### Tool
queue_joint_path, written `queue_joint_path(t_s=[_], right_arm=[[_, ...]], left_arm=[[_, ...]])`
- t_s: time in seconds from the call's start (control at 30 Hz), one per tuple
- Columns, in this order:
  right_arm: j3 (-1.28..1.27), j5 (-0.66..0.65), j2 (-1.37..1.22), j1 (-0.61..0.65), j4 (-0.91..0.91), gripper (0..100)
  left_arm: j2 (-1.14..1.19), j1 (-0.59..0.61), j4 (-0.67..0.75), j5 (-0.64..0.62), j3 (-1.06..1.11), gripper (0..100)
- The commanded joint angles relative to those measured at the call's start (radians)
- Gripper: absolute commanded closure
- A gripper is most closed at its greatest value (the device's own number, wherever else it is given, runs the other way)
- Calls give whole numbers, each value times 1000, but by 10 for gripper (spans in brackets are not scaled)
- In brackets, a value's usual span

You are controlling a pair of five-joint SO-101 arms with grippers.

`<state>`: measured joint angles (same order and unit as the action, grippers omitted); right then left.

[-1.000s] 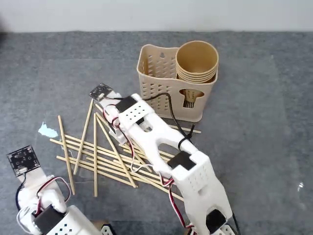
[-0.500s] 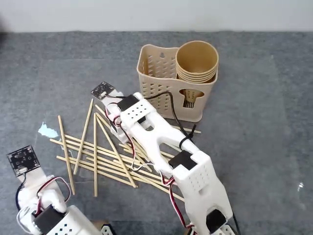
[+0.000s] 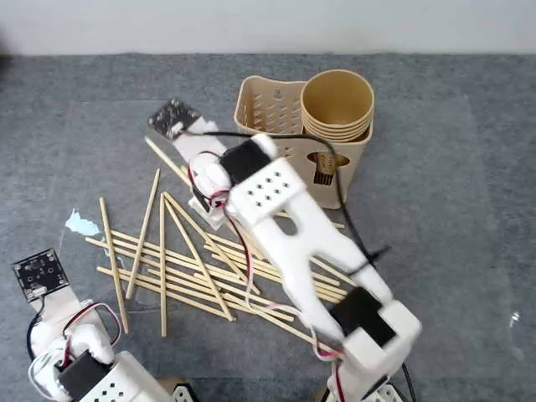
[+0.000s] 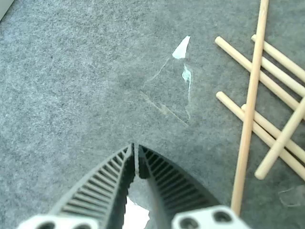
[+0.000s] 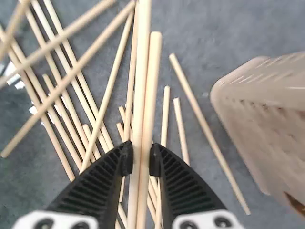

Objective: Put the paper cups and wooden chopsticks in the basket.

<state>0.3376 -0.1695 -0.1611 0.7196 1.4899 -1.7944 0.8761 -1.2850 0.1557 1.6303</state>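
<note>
Right fingers now higher, nearer basket, tight around two chopsticks; left fingers together.

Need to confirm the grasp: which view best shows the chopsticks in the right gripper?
Right wrist view: the held chopsticks run clamped through the right gripper. High view shows an end poking past the arm; left wrist view has loose chopsticks instead.
</note>
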Motion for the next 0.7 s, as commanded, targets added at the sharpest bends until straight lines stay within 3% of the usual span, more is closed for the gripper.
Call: queue_joint_path(t_s=[0.0,0.33,0.67], right_arm=[[15,-51,197,-10,-12,991],[276,-52,297,-62,-239,991],[281,-49,289,-196,-621,991]], left_arm=[[5,-6,17,9,-2,985],[5,-6,17,9,-2,985],[5,-6,17,9,-2,985]])
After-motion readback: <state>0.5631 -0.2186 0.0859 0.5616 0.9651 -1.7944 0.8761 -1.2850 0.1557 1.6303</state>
